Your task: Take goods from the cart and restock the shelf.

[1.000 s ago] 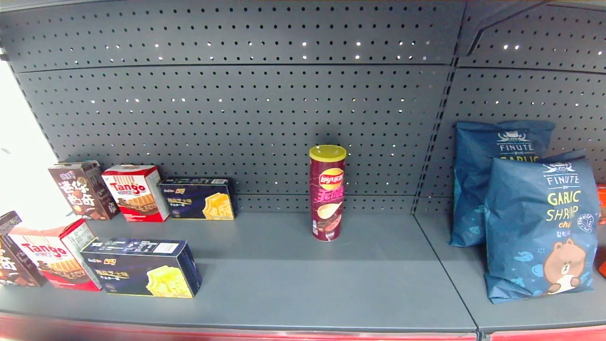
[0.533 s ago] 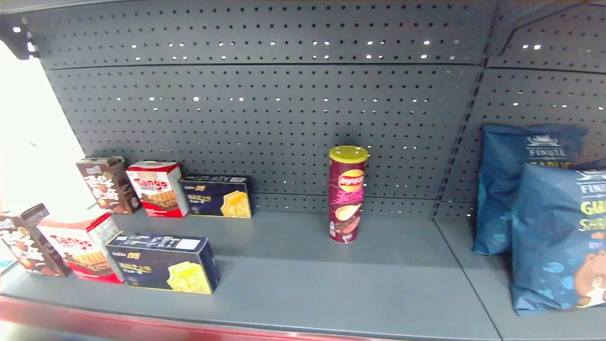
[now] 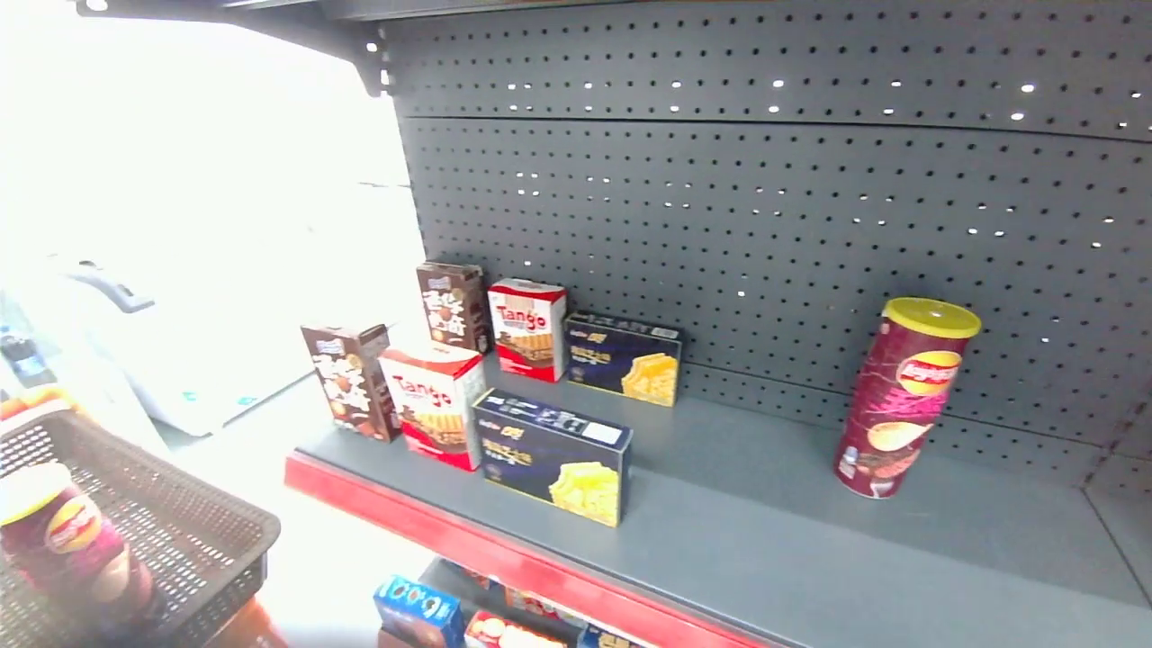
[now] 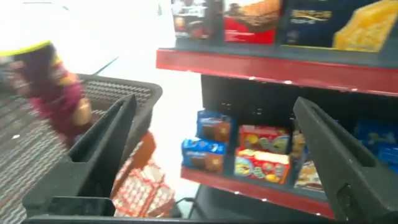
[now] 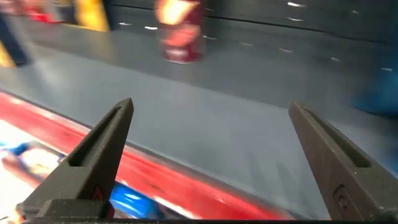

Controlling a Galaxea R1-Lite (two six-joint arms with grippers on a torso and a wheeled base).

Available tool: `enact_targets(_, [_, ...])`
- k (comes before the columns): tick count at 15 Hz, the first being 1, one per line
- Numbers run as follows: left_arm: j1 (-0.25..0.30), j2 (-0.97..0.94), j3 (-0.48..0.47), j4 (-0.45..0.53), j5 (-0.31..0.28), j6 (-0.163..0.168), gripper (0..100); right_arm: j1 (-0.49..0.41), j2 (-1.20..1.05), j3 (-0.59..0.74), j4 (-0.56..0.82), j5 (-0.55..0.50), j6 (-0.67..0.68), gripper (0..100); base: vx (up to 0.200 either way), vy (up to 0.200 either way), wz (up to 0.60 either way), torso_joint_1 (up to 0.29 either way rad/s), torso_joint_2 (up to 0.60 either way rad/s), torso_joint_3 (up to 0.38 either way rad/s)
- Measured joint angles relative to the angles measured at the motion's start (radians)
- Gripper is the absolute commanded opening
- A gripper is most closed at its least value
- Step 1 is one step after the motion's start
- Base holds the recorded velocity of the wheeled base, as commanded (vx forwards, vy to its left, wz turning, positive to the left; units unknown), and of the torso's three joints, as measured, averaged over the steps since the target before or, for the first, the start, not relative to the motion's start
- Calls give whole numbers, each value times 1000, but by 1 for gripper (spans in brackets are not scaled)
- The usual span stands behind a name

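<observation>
Near the back edge of the grey metal shelf (image 3: 765,540), one maroon yellow-lidded crisp can (image 3: 900,400) is standing; a second can (image 3: 67,549) is waiting in the dark mesh cart basket (image 3: 193,526). The left gripper (image 4: 214,111) and right gripper (image 5: 211,107) are gaping, empty.

My feed: white glare burns out the head view's upper left, beside the dark grey perforated metal back panel (image 3: 720,225); bright pinpoints shine through its holes. Wrist views smeared; maroon yellow-lidded crisp canister (image 5: 180,31) blurred.
</observation>
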Motion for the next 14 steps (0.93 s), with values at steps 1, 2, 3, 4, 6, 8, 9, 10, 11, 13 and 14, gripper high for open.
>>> enact_targets(1, [0,0,0,0,-1,3,100,0,0,0,1,0,0,100,0,0,600,7,2,-2])
enact_targets(2, [0,0,0,0,-3,4,100,0,0,0,0,0,0,100,0,0,600,2,-2,7])
enact_targets(3, [0,0,0,0,-3,4,100,0,0,0,0,0,0,100,0,0,600,7,-2,2])
enact_targets(4, [0,0,0,0,-2,4,100,0,0,0,0,0,0,100,0,0,600,2,2,7])
enact_targets(6, [0,0,0,0,0,2,100,0,0,0,0,0,0,100,0,0,600,0,2,2])
enact_targets(8, [0,0,0,-1,-1,2,100,0,0,0,1,0,-1,100,0,0,300,1,1,1])
enact_targets(9, [0,0,0,0,-1,2,100,0,0,0,0,0,-1,100,0,0,0,0,0,0])
enact_targets(10, [0,0,0,0,-1,2,100,0,0,0,1,0,-1,100,0,0,0,0,0,0])
enact_targets(11, [-1,0,0,0,-2,3,100,0,0,0,0,0,-1,100,0,0,0,0,0,0])
enact_targets(13, [1,0,0,0,-3,4,100,1,0,0,1,0,-2,100,0,0,0,0,0,0])
enact_targets(14, [0,0,0,0,2,3,100,0,0,0,0,-1,-1,100,0,0,0,0,0,0])
